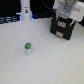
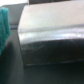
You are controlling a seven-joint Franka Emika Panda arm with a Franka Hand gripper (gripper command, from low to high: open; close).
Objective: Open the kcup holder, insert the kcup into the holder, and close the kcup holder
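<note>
Table: you have a white tabletop (image 1: 45, 62) carrying everything.
Kcup: the kcup (image 1: 28, 48) stands alone near the middle.
Kcup holder: the kcup holder (image 1: 61, 27) sits toward the exterior view's right.
Post: a white post (image 1: 25, 12) stands at the back.

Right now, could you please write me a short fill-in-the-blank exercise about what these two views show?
1. The kcup standing on the white table has a top coloured ____.
2. In the exterior view, the gripper is over the black kcup holder, not over the ____.
3. In the exterior view, the kcup sits to the ____ of the holder.
4. The tall post at the back is coloured ____.

Missing words: green; kcup; left; white
</note>
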